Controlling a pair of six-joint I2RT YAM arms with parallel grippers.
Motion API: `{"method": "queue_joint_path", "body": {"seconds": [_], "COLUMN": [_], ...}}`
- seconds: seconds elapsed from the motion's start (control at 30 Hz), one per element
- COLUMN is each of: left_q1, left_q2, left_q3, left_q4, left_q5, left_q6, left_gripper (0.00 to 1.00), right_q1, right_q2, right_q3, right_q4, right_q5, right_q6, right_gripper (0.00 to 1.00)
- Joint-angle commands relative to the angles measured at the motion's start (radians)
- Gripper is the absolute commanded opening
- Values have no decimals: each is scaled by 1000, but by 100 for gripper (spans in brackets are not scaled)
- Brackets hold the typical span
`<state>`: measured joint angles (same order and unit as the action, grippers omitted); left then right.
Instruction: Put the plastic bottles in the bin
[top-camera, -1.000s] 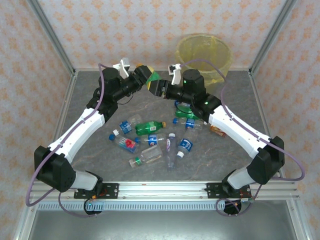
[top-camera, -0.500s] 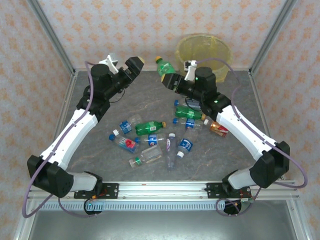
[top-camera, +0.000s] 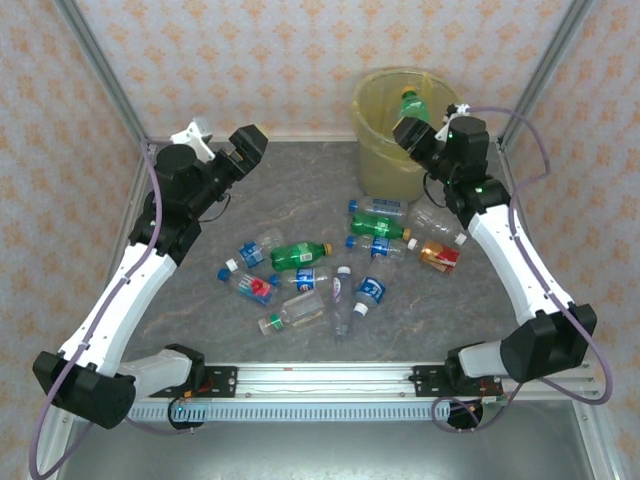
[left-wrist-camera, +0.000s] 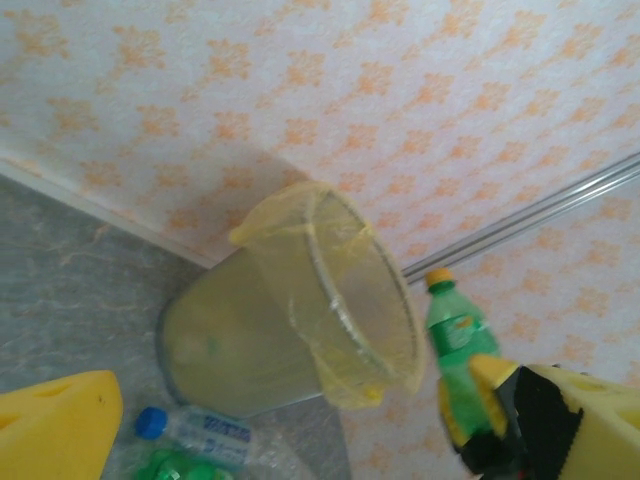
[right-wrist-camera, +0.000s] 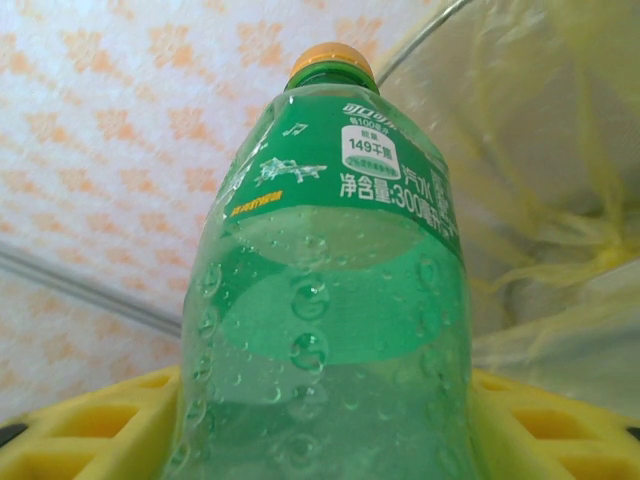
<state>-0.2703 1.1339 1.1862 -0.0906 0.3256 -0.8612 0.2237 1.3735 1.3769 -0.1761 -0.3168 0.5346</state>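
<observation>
Grips a green, orange-capped bottle (top-camera: 410, 104) in the right jaws, clenched on its lower body, cap up, at the mouth of the yellow-lined bin (top-camera: 378, 165) at the far right. Holds the left jaws released wide, bare, raised at far left. Has other bottles (top-camera: 298, 254) strewn mid-bench (top-camera: 300, 200).

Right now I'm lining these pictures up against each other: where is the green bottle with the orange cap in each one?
Top view: green bottle upper right, against the bin opening.
Left wrist view: bottle lower right, just right of the bin rim.
Right wrist view: bottle centre, close up, cap upward.
Shared landmark: the yellow-lined bin, at the right edge in the right wrist view.
</observation>
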Motion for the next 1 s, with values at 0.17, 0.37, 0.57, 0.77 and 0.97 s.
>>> {"method": "queue_joint_path", "body": {"seconds": [0.17, 0.37, 0.57, 0.77, 0.97], "left_q1": [4, 4, 4, 5, 12], "left_q2": [-76, -97, -100, -109, -122], "left_q3": [-112, -135, -135, -175, -235], "left_q4": [-78, -118, -166, -175, -204], "left_q5": [-25, -22, -35, -49, -79], "left_q6": [52, 69, 101, 123, 120], "left_gripper": [99, 99, 99, 99, 99], "right_q1": [-41, -44, -44, -43, -34], "right_q2": [144, 233, 280, 258, 176], "right_q3": [186, 297, 374, 389, 344], "right_q4": [-93, -153, -197, -216, -211], "right_q5": [84, 90, 100, 95, 98], "right_q6": [-39, -71, -88, -100, -116], "right_gripper": [59, 63, 82, 100, 100]}}
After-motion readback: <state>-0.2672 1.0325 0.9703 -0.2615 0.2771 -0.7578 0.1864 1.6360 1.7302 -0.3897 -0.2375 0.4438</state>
